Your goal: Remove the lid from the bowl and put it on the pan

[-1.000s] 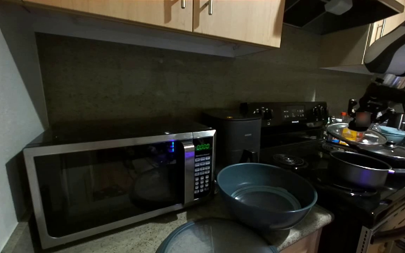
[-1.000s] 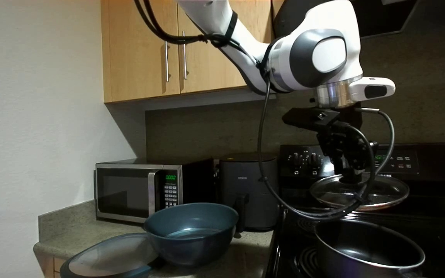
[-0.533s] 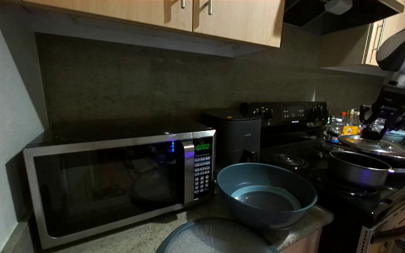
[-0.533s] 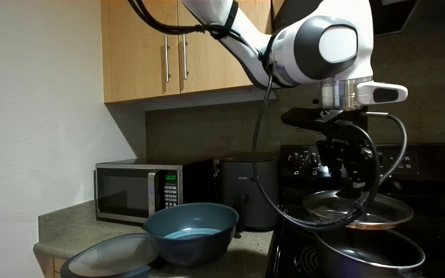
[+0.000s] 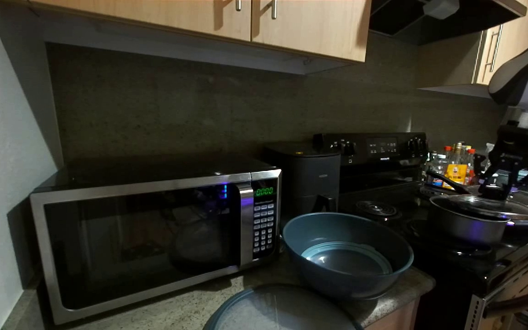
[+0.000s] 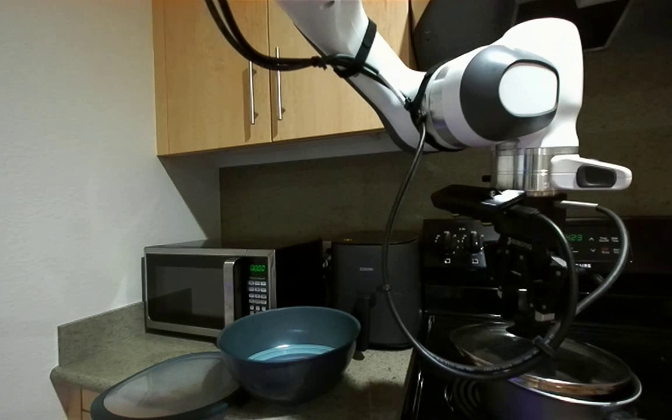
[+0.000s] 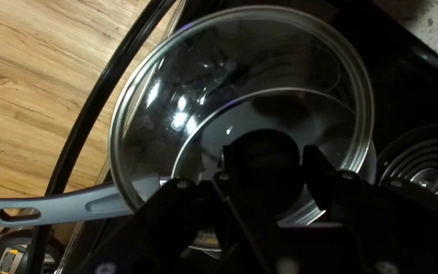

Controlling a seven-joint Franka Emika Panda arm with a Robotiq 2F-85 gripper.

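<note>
Moved: lid [image 7: 238,95] and pincer [image 7: 268,160] sit lower than half a second ago; both exterior views now show the lid over the mouth of the pan [image 5: 468,228], where it showed higher up before.
Pincer: narrowed on the lid's black knob [image 7: 266,142], which it holds near the lower middle of the wrist view.
Lid: round, see-through, with a metal rim; off-centre in the wrist view, spreading past the pan's rim toward the upper left. Whether its edge touches the pan cannot be told.
Pan: dark, upright on the stove [image 6: 662,332], lower right of an exterior view; its grey handle [image 7: 59,207] runs to the lower left of the wrist view.
Arm [image 6: 505,93]: white, reaches from the top into the right side of an exterior view.
Bowl [image 6: 289,373]: blue-grey, inside showing, upright on the table [image 6: 132,347], lower middle of an exterior view; unmoved.
Translucent cover [image 6: 167,385]: blue-grey rim, lower left of an exterior view, just beside the bowl; whether they touch is unclear.
Microwave [image 5: 140,247]: left half of an exterior view, door closed, digits glowing green.
Dark appliance [image 6: 377,303]: on the table, between microwave and stove.
</note>
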